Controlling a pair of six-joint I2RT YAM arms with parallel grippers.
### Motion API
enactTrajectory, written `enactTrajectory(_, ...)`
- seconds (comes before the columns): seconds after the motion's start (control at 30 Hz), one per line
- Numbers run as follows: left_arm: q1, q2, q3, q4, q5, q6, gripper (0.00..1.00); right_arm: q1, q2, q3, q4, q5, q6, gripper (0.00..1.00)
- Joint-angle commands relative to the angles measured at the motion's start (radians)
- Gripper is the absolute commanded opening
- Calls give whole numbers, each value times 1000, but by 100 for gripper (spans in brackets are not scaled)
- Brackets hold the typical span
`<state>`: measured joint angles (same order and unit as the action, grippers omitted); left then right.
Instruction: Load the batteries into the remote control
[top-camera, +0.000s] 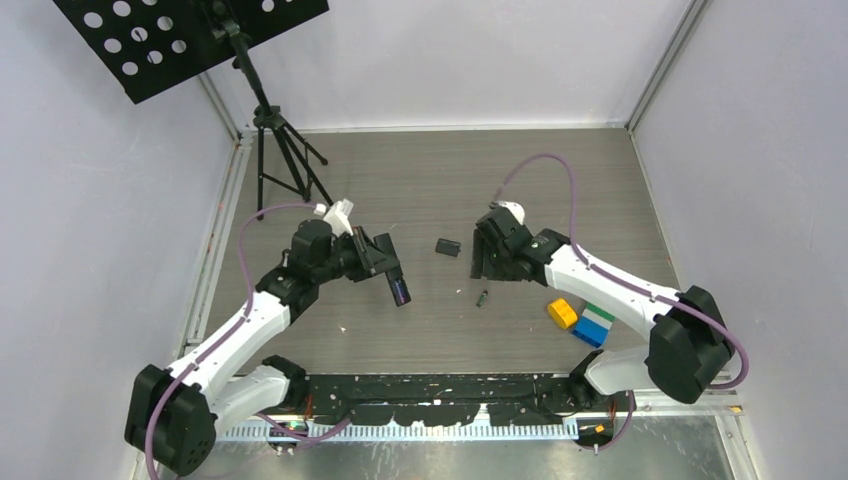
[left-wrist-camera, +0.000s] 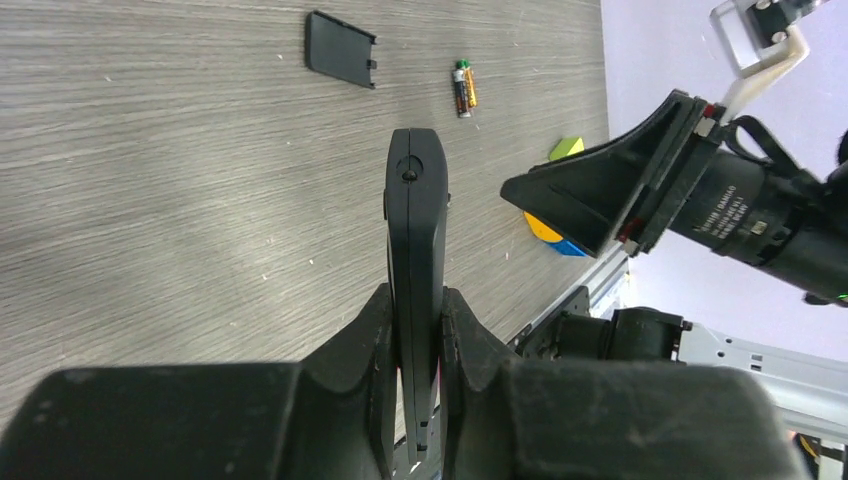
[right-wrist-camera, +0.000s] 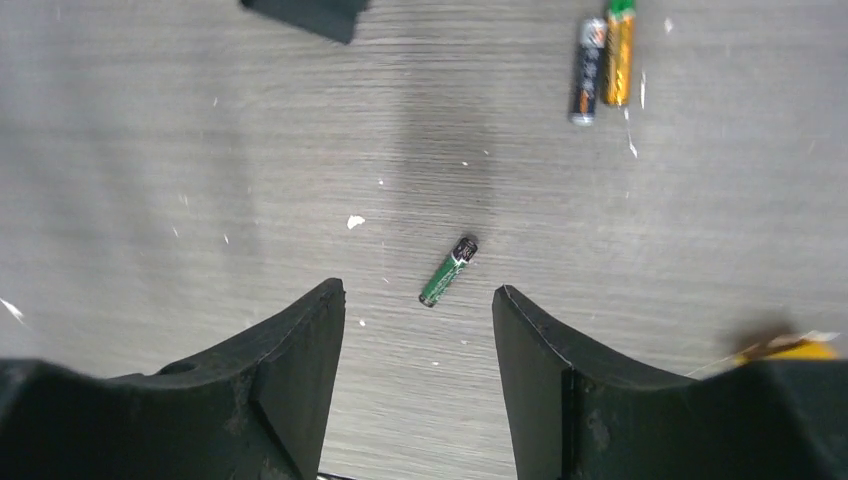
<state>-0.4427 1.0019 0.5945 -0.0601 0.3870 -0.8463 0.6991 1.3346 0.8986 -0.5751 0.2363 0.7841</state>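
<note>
Green battery (right-wrist-camera: 448, 271) slantwise, dark end seemingly upper-right

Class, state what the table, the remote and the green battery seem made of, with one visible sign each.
Table: probably wood-look laminate, matt; fine grey grain lines.
Remote: likely moulded plastic, matt black; smooth rounded edges.
Green battery: apparently a metal cell in a printed green wrap; small lettering shows on it.

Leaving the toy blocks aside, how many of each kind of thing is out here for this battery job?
Batteries: 4
Remote control: 1
Battery cover: 1
Total: 6
</note>
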Motion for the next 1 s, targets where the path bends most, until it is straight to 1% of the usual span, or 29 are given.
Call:
enactTrajectory(0.0, 8, -65, 67, -73, -54, 44, 0, 9, 46, 101, -118, -110, -584, 61)
enactTrajectory(0.13, 12, -93, 101, -153, -84, 67, 0, 11, 97, 83, -101, -81, -828, 63)
enactTrajectory(0.23, 12, -104, 119, -196, -103, 77, 0, 11, 166, 88, -113, -39, -935, 65)
enactTrajectory(0.33, 13, -101, 133, -209, -107, 71, 0, 11, 217, 101, -110, -48, -980, 65)
enactTrajectory(0.5, 15, -84, 163, -244, -110, 64, 0, 11, 289, 104, -87, -113, -1034, 66)
enactTrajectory(0.67, 23, -66, 187, -253, -108, 67, 0, 11, 321, 105, -54, -154, -1063, 66)
enactTrajectory(0.8, 41, -23, 219, -256, -67, 83, 0, 11, 332, 109, -25, -220, -1100, 66)
enactTrajectory(0.87, 54, 5, 235, -255, -40, 95, 0, 11, 340, 112, 1, -279, -1114, 66)
enactTrajectory(0.97, 81, 49, 242, -233, 12, 95, 0, 10, 358, 111, 29, -304, -1147, 66)
